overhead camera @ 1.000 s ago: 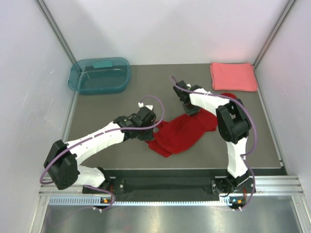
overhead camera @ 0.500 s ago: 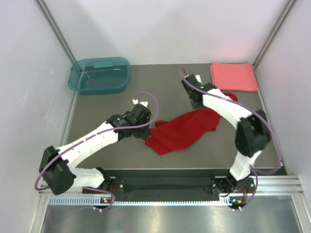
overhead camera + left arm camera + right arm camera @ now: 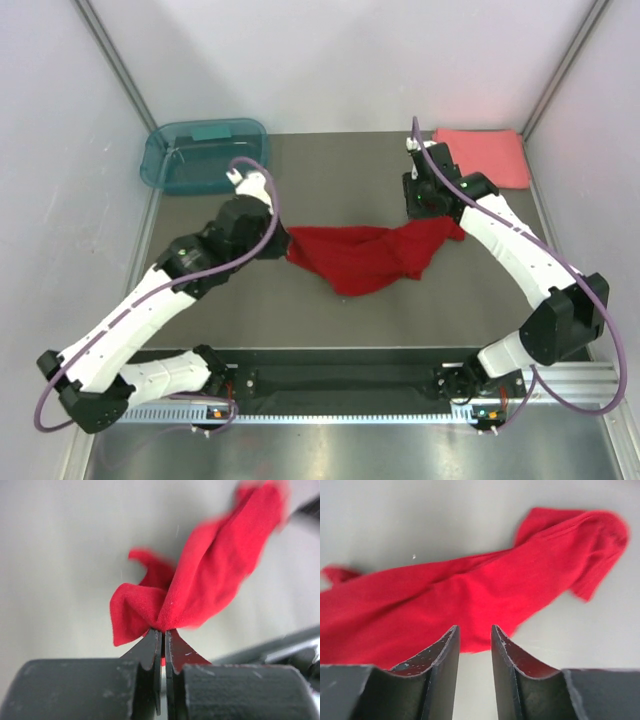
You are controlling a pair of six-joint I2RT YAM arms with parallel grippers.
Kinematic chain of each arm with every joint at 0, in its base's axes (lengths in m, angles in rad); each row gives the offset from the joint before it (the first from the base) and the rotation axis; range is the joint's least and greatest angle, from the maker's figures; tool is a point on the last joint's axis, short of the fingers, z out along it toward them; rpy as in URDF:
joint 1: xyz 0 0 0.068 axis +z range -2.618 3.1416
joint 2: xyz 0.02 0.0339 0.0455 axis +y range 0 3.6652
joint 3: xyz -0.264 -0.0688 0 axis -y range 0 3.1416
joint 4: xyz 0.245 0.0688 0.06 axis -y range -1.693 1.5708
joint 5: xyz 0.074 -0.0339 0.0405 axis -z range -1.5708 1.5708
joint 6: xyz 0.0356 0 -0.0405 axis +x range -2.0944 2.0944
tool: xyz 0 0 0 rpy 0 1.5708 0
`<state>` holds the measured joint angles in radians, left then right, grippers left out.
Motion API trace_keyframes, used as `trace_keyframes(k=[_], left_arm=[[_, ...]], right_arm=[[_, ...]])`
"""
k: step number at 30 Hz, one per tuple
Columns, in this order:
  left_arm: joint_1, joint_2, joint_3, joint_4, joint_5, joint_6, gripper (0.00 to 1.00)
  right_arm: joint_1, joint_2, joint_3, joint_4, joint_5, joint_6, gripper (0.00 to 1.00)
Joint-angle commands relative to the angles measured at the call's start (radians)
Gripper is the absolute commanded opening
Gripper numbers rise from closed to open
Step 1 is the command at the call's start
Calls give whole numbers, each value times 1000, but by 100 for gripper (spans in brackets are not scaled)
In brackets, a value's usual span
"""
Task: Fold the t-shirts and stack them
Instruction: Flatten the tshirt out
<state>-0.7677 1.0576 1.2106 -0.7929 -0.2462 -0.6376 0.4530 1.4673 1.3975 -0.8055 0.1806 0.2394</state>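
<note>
So, quick update: the deep red cloth t-shirt (image 3: pixel 365 258) isn't a crumpled heap in the middle of the dark grey table mat (image 3: pixel 340 170) any more. The left arm has swung up and out toward the left, and the shirt is now dragged into a long, twisted band across the mat.

The left gripper (image 3: pixel 160 631) is pinched tight on a bunched corner at the shirt's left end, and you can see the cloth flaring out right above the closed fingertips. The right gripper (image 3: pixel 474 630) has pulled back toward the far right. Its jaws stand apart with nothing between them, and the shirt's other end lies on the mat just beyond. So it's let go, by the look of it.

My read is they're still at the spreading-out stage. The shirt is stretched but ropey, nowhere near flat enough to fold. The right side probably needs a fresh grab on a proper corner.

The folded coral-pink t-shirt (image 3: pixel 480 155) sits neatly in the far right corner, waiting for its partner. The teal translucent plastic tub (image 3: pixel 255 165) is far left.
</note>
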Motion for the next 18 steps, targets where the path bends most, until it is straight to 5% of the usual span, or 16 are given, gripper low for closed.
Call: trace_keyframes(k=[1, 4, 10, 12, 13, 14, 18], left_arm=[[13, -48, 141, 47, -180, 116, 0], [89, 45, 203, 138, -127, 228, 0], [387, 359, 234, 216, 212, 233, 0], [409, 505, 335, 154, 205, 268, 26], [418, 543, 374, 83, 171, 277, 53], [419, 573, 412, 40, 162, 294, 65], [420, 544, 442, 18, 140, 323, 85]], right_arm=[[-8, -36, 20, -3, -62, 3, 33], [-20, -54, 0, -17, -93, 9, 34], [-28, -88, -84, -12, -176, 60, 44], [-27, -85, -109, -5, -251, 87, 48], [-25, -81, -115, 17, -272, 95, 50], [-22, -76, -129, 29, -291, 109, 55], [15, 29, -100, 74, -371, 115, 66]])
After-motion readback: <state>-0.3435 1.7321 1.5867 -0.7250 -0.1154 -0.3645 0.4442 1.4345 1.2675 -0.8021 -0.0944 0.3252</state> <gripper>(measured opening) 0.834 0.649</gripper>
